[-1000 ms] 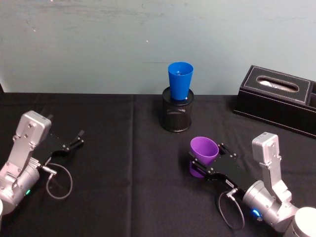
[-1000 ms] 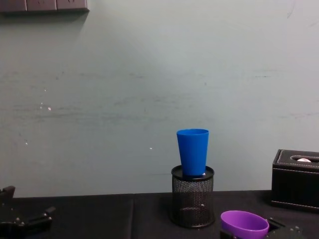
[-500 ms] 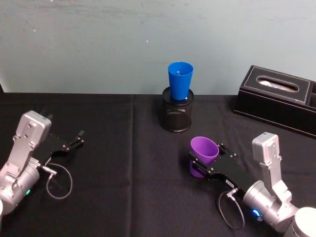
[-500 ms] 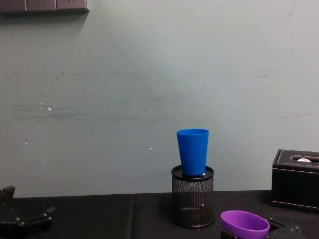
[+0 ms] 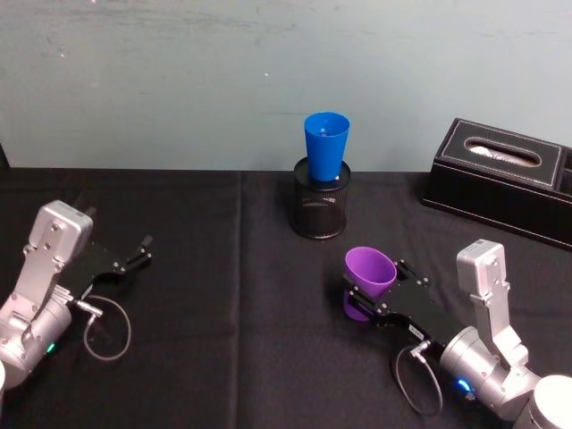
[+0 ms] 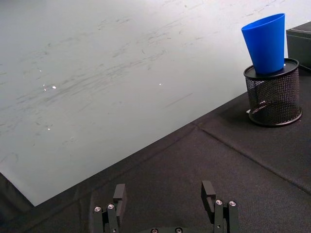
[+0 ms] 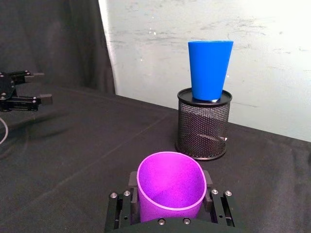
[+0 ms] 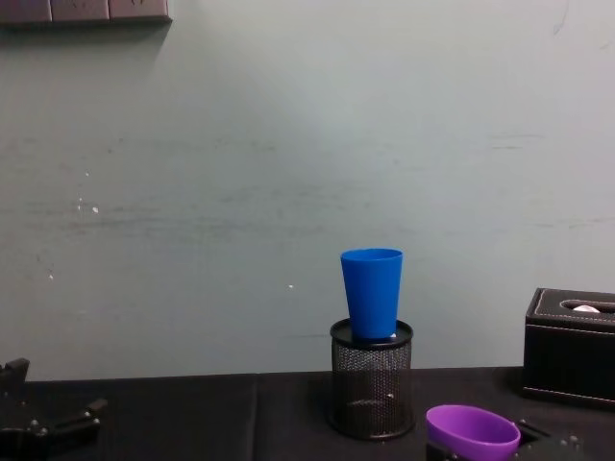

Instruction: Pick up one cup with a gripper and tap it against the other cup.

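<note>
The purple cup (image 5: 369,273) sits tilted between the jaws of my right gripper (image 5: 374,295), which is shut on it at the front right of the table. In the right wrist view the cup's open mouth (image 7: 170,187) faces the camera, with a finger (image 7: 119,204) on each side. The blue cup (image 5: 325,146) stands upright on a black mesh pen holder (image 5: 320,210) at the back centre, well apart from the purple cup. The chest view has the blue cup (image 8: 372,293) above the purple rim (image 8: 473,430). My left gripper (image 5: 134,253) rests open at the left, holding nothing.
A black tissue box (image 5: 505,179) stands at the back right near the wall. A black cloth (image 5: 223,295) covers the table, and open cloth lies between the two arms. A loop of cable (image 5: 107,326) hangs by the left arm.
</note>
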Tool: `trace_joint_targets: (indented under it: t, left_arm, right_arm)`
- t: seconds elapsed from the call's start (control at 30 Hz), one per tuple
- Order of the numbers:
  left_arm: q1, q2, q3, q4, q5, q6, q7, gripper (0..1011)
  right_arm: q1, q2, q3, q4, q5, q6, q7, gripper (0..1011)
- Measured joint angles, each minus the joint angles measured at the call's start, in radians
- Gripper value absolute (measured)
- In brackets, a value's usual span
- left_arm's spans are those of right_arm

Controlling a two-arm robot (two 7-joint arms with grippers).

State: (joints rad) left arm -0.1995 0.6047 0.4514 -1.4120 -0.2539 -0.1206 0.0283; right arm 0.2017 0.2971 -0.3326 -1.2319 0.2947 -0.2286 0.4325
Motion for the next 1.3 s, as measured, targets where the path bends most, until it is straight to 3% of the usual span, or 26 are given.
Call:
trace_joint_targets:
  t: [0.37, 0.8, 1.07, 1.3]
  left_arm:
    - [0.000, 0.000, 0.000, 0.000, 0.000, 0.000, 0.000, 1011]
    - [0.000, 0.000, 0.000, 0.000, 0.000, 0.000, 0.000, 1012]
    - [0.000, 0.000, 0.000, 0.000, 0.000, 0.000, 0.000, 1011]
    - [0.000, 0.000, 0.000, 0.000, 0.000, 0.000, 0.000, 1012]
  right_arm:
    - [-0.014, 0.000, 0.017, -0.052, -0.008, -0.017, 0.001, 734]
    - [-0.041, 0.021, 0.029, -0.155, -0.082, -0.007, -0.050, 735]
    - [-0.059, 0.015, 0.060, -0.188, -0.089, -0.049, -0.068, 734]
    - [-0.059, 0.015, 0.058, -0.187, -0.090, -0.048, -0.068, 734]
